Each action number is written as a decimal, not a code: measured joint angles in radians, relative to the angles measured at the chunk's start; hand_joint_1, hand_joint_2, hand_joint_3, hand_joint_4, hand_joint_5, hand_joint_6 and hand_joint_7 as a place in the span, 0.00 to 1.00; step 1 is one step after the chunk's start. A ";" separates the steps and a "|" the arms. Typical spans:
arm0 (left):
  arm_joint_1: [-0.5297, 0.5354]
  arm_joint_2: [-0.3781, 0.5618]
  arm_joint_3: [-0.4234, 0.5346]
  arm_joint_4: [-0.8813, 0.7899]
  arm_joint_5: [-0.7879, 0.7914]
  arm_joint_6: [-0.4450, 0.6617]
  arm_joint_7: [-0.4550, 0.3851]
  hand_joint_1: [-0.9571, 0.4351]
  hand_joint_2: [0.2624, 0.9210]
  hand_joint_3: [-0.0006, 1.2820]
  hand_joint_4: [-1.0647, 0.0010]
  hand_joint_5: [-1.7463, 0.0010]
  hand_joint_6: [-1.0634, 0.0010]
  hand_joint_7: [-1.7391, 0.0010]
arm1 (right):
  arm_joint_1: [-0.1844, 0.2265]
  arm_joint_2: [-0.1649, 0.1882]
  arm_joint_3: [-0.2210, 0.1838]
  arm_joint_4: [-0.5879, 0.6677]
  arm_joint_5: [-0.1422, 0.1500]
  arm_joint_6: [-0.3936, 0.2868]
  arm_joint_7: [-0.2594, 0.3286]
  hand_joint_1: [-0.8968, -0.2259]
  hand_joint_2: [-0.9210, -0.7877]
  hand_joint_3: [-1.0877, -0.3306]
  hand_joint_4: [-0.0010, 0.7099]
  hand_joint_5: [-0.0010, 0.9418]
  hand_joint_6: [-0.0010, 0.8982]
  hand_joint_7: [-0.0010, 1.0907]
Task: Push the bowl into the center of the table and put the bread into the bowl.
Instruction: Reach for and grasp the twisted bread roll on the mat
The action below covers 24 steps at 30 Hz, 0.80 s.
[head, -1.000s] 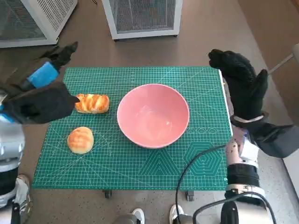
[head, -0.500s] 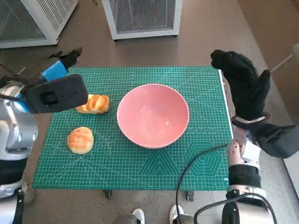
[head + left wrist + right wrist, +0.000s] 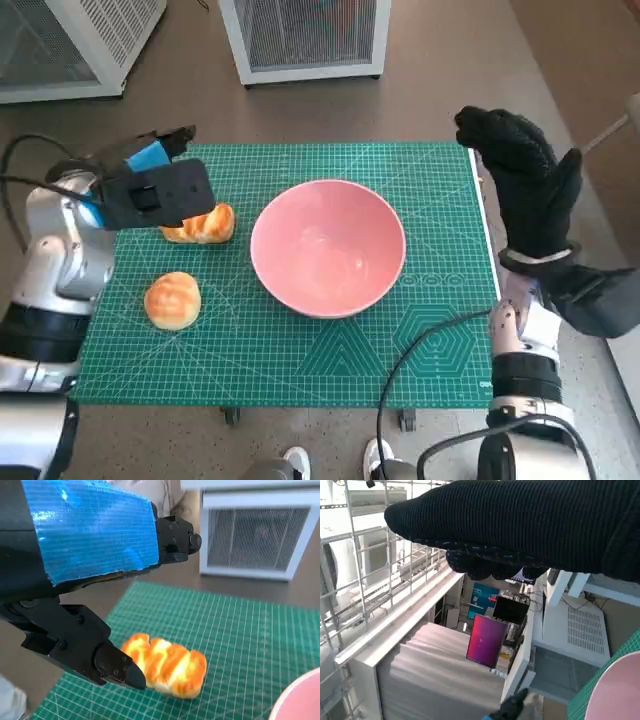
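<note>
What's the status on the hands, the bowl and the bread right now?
Left hand open above the long striped bread roll; right hand open, raised. Pink bowl mid-mat, empty. Round bun untouched. Nothing blocking.

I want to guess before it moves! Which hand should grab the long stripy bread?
Probably the left hand. It hovers right over the long bread, empty. The right hand is raised past the pink bowl, at the table's far edge.
</note>
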<state>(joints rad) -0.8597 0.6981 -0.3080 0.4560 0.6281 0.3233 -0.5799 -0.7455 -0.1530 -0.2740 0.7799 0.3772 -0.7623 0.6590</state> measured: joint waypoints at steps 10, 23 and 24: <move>-0.074 -0.044 -0.054 0.194 0.010 -0.036 0.016 0.64 0.62 0.01 0.98 1.00 0.85 0.99 | 0.000 -0.001 -0.001 0.000 0.004 0.010 0.000 0.30 0.00 0.37 0.24 0.00 0.10 0.25; -0.144 -0.109 -0.119 0.427 0.022 -0.074 0.043 0.63 0.63 0.01 0.98 1.00 0.85 0.99 | 0.000 -0.001 -0.001 -0.004 0.015 0.019 0.001 0.29 0.00 0.37 0.24 0.00 0.10 0.26; -0.149 -0.114 -0.124 0.445 0.024 -0.080 0.047 0.63 0.63 0.01 0.98 1.00 0.85 0.99 | 0.000 -0.001 -0.001 -0.005 0.015 0.020 0.001 0.29 0.00 0.37 0.24 0.00 0.11 0.26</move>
<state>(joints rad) -1.0085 0.5844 -0.4317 0.9005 0.6521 0.2436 -0.5330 -0.7454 -0.1539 -0.2750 0.7752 0.3922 -0.7423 0.6601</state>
